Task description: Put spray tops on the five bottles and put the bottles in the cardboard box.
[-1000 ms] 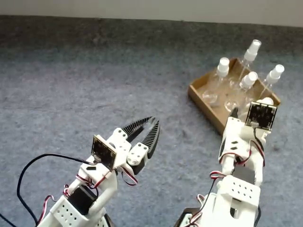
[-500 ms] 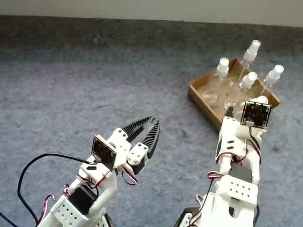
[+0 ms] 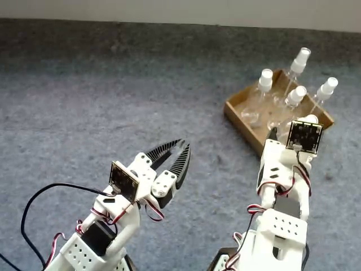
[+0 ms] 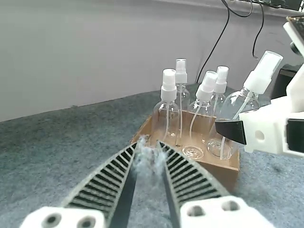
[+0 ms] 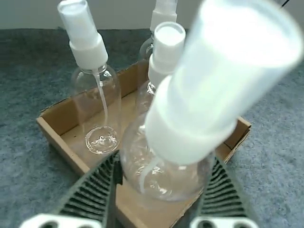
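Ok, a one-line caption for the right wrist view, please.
Right gripper grips a tilted spray-topped bottle at the cardboard box, other topped bottles standing inside.

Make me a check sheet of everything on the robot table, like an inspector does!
Surface: grey fuzzy mat.
Job's things: four bottles with spray tops stand in the cardboard box; fifth bottle, also topped, tilted over the box.
Clutter: nothing seen.
Claws: left claw slightly open, empty; right claw shut on the fifth bottle.
Cables: black cable beside the left arm; more cables against the wall.
Surroundings: pale wall.
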Controlling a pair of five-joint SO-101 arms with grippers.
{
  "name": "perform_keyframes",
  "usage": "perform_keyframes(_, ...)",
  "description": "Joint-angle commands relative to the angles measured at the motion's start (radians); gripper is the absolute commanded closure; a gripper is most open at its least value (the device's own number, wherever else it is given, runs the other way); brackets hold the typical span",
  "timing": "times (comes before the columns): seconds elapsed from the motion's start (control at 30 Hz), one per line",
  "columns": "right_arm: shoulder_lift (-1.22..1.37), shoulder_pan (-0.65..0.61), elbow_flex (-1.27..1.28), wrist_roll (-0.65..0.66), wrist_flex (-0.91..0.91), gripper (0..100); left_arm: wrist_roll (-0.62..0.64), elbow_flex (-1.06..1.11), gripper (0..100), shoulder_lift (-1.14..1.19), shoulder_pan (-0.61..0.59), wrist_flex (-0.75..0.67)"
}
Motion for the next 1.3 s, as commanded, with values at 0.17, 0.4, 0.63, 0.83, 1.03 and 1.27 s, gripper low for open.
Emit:
perform_keyframes(0.17, 0.004, -0.012, -0.018, 0.005, -0.031, 90.0, -0.009, 0.019, 99, -0.008, -0.012, -0.023)
perform_keyframes(0.4, 0.002, -0.007, -0.025, 0.003, 0.07, 90.0, -0.009, 0.019, 99, -0.008, -0.013, -0.023)
perform_keyframes(0.63, 0.002, -0.005, -0.028, 0.003, 0.074, 90.0, -0.009, 0.019, 99, -0.007, -0.013, -0.023)
perform_keyframes(0.83, 0.004, -0.005, -0.101, 0.003, 0.154, 90.0, -0.009, 0.019, 99, -0.007, -0.012, -0.023)
perform_keyframes(1.03, 0.004, -0.007, -0.248, 0.006, 0.272, 90.0, -0.009, 0.019, 99, -0.005, -0.012, -0.023)
perform_keyframes(1.27, 0.004, -0.01, -0.343, 0.009, 0.363, 90.0, -0.009, 0.019, 99, -0.005, -0.012, -0.023)
